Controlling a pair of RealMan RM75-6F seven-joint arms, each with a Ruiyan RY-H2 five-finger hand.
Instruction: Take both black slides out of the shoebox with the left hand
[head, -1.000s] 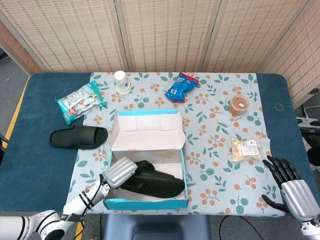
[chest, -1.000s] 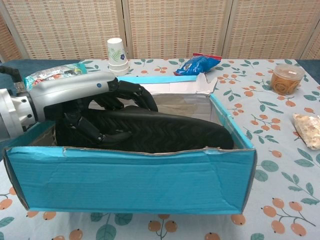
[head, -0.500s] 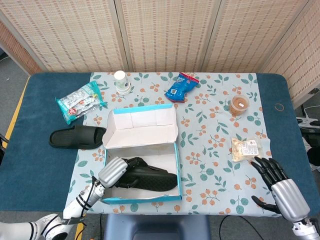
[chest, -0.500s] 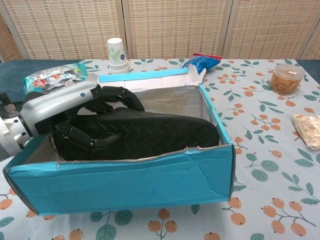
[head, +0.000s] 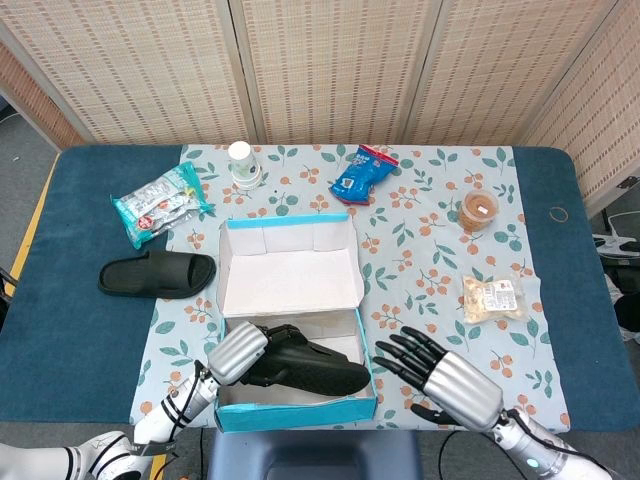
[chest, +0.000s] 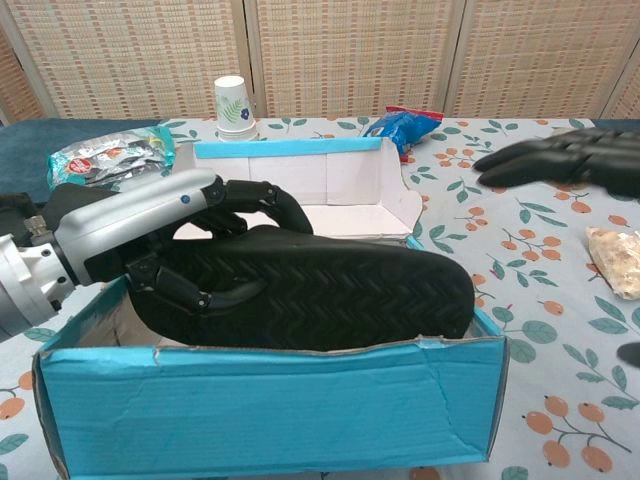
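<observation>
A blue shoebox (head: 290, 410) (chest: 270, 415) with its lid up stands at the table's near edge. Inside it lies one black slide (head: 315, 365) (chest: 320, 295), sole up, its heel raised above the box's front wall. My left hand (head: 238, 352) (chest: 150, 235) grips that slide at its toe end, fingers wrapped over and under it. The other black slide (head: 157, 273) rests on the blue cloth left of the box. My right hand (head: 440, 378) (chest: 565, 160) hovers open just right of the box, fingers spread and pointing at it.
A paper cup (head: 241, 160) (chest: 232, 103), a green snack bag (head: 160, 203), a blue snack bag (head: 362, 172), a lidded cup (head: 480, 210) and a clear packet (head: 493, 298) sit on the floral cloth behind and right of the box.
The right hand has swung in from the table's right edge to beside the box. The left hand has kept the slide at about the same height, and the box has shifted back towards the right.
</observation>
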